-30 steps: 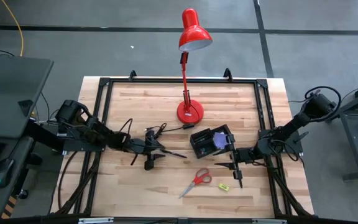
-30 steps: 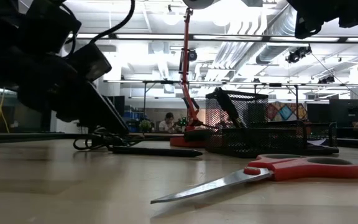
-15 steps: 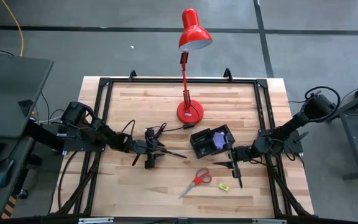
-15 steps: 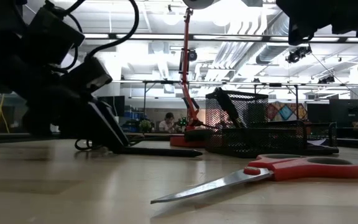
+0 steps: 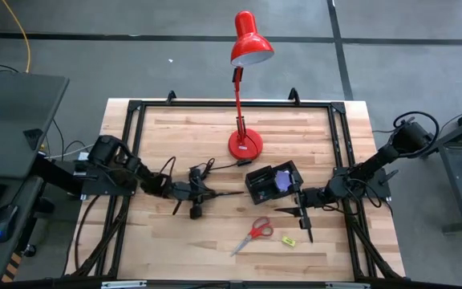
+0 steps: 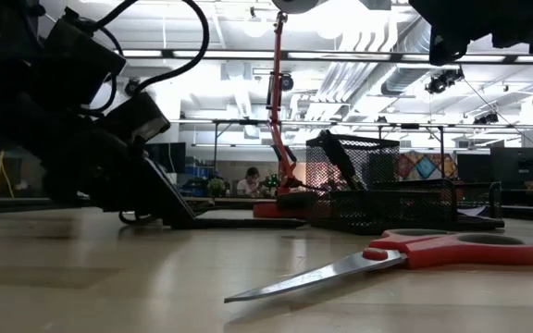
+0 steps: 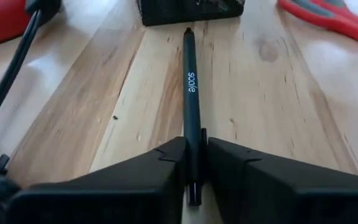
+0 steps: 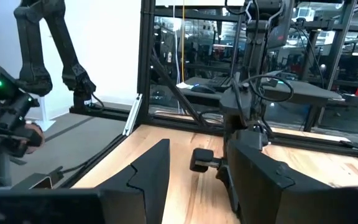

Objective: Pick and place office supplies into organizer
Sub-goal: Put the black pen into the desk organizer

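Most of the job is left: a purple square sticky-note pad (image 5: 281, 181) sits inside the black mesh desk organizer (image 5: 273, 182), while the red-handled steel scissors (image 5: 253, 234) and a tiny yellow-green piece (image 5: 288, 241) lie loose on the wooden table (image 5: 311, 128), near the front edge. Left of the organizer, the left gripper (image 7: 194, 163) pinches a thin black pen (image 7: 191, 106) with small white lettering, lying flat, its tip just short of the organizer. The right gripper (image 8: 194, 163) waits right of the organizer, fingers spread and empty.
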You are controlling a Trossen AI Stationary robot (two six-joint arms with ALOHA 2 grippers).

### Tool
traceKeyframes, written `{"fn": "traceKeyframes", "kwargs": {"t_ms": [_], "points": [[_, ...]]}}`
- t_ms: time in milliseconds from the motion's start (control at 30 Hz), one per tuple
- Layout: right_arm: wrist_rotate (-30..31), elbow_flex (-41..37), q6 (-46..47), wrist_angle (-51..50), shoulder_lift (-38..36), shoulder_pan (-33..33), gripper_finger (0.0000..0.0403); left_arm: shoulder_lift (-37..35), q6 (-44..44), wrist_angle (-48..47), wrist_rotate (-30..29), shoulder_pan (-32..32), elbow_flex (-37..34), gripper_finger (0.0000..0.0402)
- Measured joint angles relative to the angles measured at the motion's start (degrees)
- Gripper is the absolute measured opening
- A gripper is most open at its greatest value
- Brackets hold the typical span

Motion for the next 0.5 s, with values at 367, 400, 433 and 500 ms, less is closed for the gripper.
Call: {"fn": "traceKeyframes", "kwargs": {"t_ms": [367, 400, 433, 500], "points": [[0.0, 0.0, 0.3, -0.5, 0.0, 0.0, 0.0154, 0.5, 0.0, 3.8, 1.8, -3.3, 0.3, 0.0009], [0.0, 0.0, 0.3, -0.5, 0.0, 0.0, 0.0154, 0.4, -0.2, 3.9, 1.6, -3.7, 0.3, 0.0009], [0.0, 0.0, 0.3, -0.5, 0.0, 0.0, 0.0154, 0.5, -0.5, 4.2, 0.9, -4.2, 0.3, 0.0009], [0.0, 0.0, 0.3, -0.5, 0.0, 0.0, 0.0154, 0.5, 0.1, 5.1, -0.6, -5.5, 0.2, 0.0009]]}}
